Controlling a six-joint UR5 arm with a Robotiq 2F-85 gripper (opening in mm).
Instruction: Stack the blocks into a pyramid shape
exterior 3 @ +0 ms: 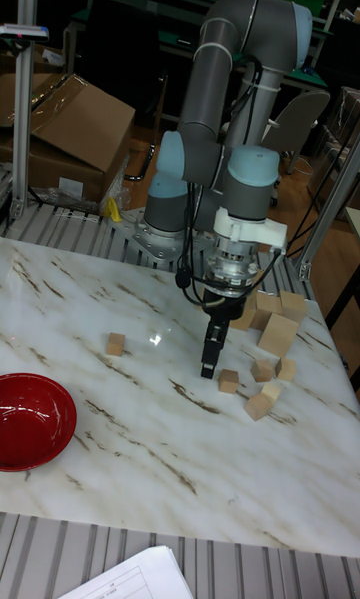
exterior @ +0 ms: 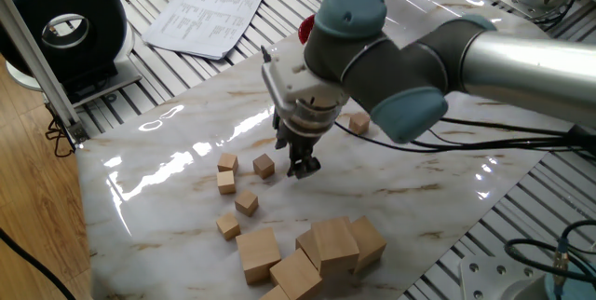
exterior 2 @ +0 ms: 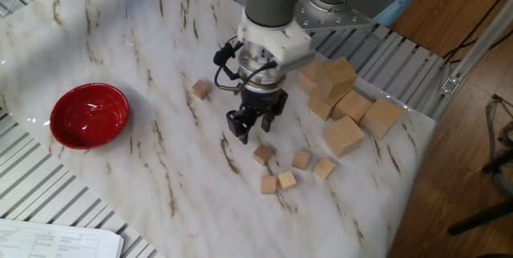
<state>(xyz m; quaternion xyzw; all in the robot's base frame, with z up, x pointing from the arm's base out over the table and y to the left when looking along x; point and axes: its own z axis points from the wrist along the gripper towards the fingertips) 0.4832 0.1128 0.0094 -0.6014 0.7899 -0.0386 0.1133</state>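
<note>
Your UR5 arm (exterior 3: 232,49) rises from its base at the far edge of the table, arcs up and over, then folds down through blue-capped joints so the wrist (exterior 2: 271,40) points straight at the tabletop. The gripper (exterior: 300,164) hangs vertically below it, fingertips low over the marble; whether they touch the surface you can't quite tell from these angles. In the other fixed view the gripper (exterior 2: 250,127) shows its two dark fingers parted with a small gap and nothing between them. In the tall fixed view the gripper (exterior 3: 209,358) appears edge-on as one narrow black column. A cable loops beside the wrist flange.
</note>
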